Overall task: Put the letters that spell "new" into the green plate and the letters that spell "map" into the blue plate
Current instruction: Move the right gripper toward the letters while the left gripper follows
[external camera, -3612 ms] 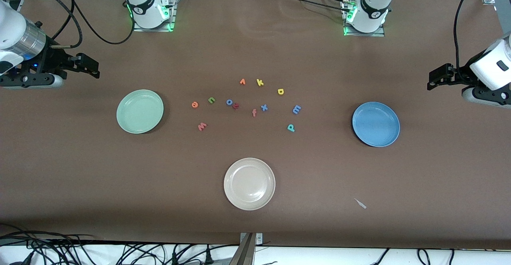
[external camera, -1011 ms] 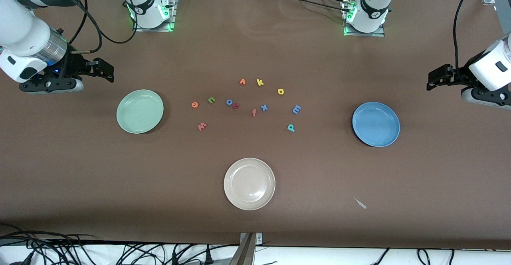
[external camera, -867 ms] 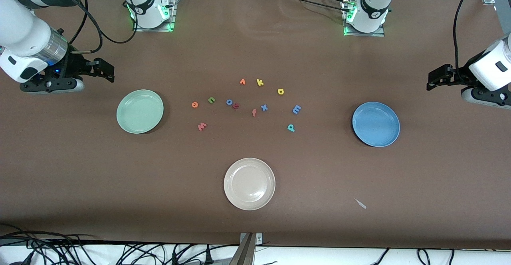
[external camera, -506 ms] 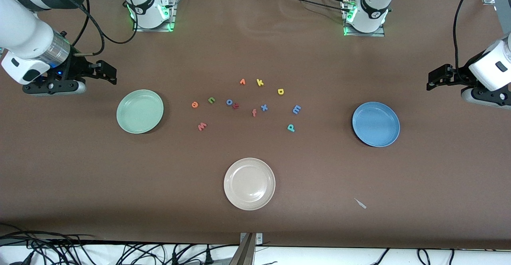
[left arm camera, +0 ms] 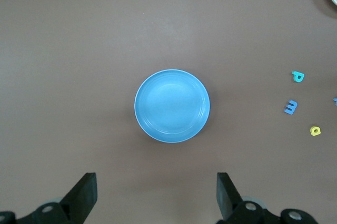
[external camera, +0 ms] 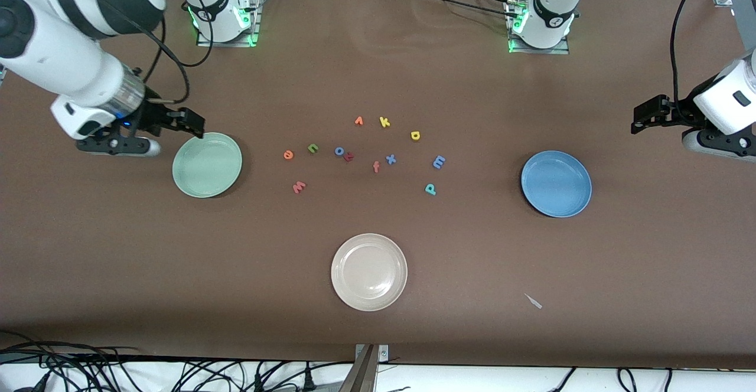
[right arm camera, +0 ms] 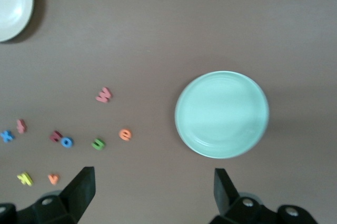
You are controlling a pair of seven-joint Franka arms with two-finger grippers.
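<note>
The green plate (external camera: 207, 165) (right arm camera: 221, 114) lies toward the right arm's end of the table, the blue plate (external camera: 556, 183) (left arm camera: 171, 105) toward the left arm's end. Between them lie the orange e (external camera: 288, 154) (right arm camera: 125, 134), green n (external camera: 312, 148) (right arm camera: 98, 143), pinkish w (external camera: 299, 187) (right arm camera: 103, 95), yellow a (external camera: 415, 135) (left arm camera: 315, 130), light blue m (external camera: 438, 162) (left arm camera: 290, 107) and teal p (external camera: 430, 189) (left arm camera: 298, 76). My right gripper (external camera: 190, 123) (right arm camera: 152, 190) hangs open and empty over the table at the green plate's rim. My left gripper (external camera: 647, 114) (left arm camera: 155, 192) waits open and empty beside the blue plate.
A cream-white plate (external camera: 369, 271) sits nearer the front camera than the letters. Other letters lie among them: blue o (external camera: 339, 151), f (external camera: 376, 167), blue x (external camera: 390, 159), yellow k (external camera: 384, 122). A small pale scrap (external camera: 534, 301) lies near the front edge.
My right arm has swung in from the table's end toward the green plate, its gripper still open. The left arm, plates and letters have not moved.
</note>
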